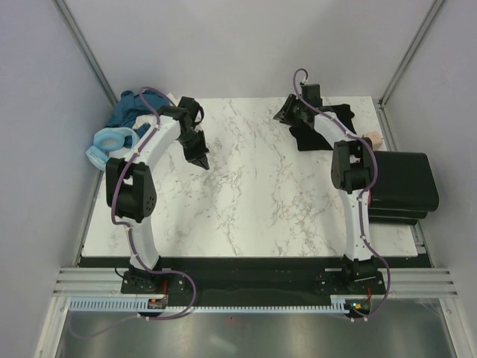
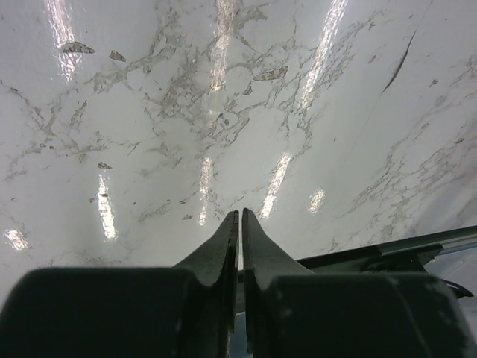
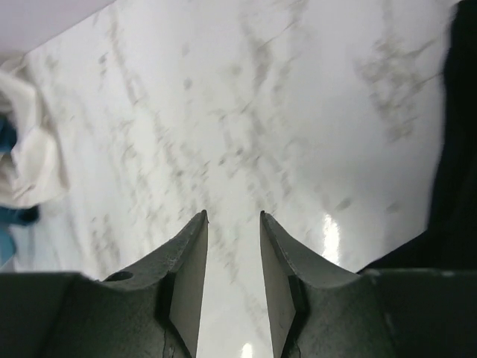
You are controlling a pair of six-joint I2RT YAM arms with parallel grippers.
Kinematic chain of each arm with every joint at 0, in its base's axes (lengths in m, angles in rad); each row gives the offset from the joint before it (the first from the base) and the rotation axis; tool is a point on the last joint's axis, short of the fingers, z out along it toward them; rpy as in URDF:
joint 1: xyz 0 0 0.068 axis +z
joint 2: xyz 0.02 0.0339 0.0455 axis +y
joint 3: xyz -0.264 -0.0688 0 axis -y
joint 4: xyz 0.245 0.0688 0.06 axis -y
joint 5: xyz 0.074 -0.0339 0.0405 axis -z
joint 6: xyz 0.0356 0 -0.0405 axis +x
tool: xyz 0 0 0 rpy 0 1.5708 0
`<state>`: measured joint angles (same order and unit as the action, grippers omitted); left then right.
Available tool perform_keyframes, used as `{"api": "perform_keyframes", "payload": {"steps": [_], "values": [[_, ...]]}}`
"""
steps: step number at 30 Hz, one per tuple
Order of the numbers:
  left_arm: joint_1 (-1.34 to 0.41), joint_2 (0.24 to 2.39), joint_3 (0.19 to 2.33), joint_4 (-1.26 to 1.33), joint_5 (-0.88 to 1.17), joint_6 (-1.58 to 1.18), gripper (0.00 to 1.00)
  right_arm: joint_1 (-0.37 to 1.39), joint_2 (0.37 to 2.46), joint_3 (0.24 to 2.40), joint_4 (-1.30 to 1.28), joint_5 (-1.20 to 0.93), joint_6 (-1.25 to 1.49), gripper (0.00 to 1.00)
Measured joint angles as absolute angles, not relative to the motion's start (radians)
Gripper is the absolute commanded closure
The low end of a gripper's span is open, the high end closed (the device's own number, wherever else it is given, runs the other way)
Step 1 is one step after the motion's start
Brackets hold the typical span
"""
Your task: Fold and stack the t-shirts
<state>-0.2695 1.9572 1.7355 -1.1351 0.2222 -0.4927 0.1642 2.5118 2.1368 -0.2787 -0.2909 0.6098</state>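
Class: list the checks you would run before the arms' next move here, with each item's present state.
1. Left claw shut, empty: ok.
2. Right claw open, nothing between its jaws: ok.
3. Crumpled black cloth t-shirt gripped: not ok; it lies by the right claw.
4. White marble table's middle bare for spreading: ok.
5. Number of shirts in the teal and light-blue cloth heap: cannot tell.

White grey-veined marble table [image 1: 253,194], black t-shirt [image 1: 344,113]

Left gripper [image 2: 240,213] pinched closed, its arm arched inward, right gripper [image 3: 233,216] with jaws parted, its arm reaching far forward
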Motion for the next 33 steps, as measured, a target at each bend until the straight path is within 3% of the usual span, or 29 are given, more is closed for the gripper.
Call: {"api": "perform_keyframes", "payload": {"steps": [7,16,23,33], "values": [[-0.27,1.948,1.782,-1.077,0.21,-0.489,0.82,0.284,2.186,1.879,-0.299,-0.388,0.551,0.55],[-0.271,1.694,1.648,-0.967,0.216,-0.45,0.81,0.598,1.742,1.607,-0.508,-0.233,0.436,0.55],[-0.288,1.51,1.478,-0.882,0.244,-0.41,0.78,0.665,1.626,1.463,-0.709,0.005,0.47,0.56],[-0.303,1.408,1.296,-0.827,0.268,-0.376,0.74,0.789,1.517,1.382,-0.818,0.157,0.574,0.57]]}}
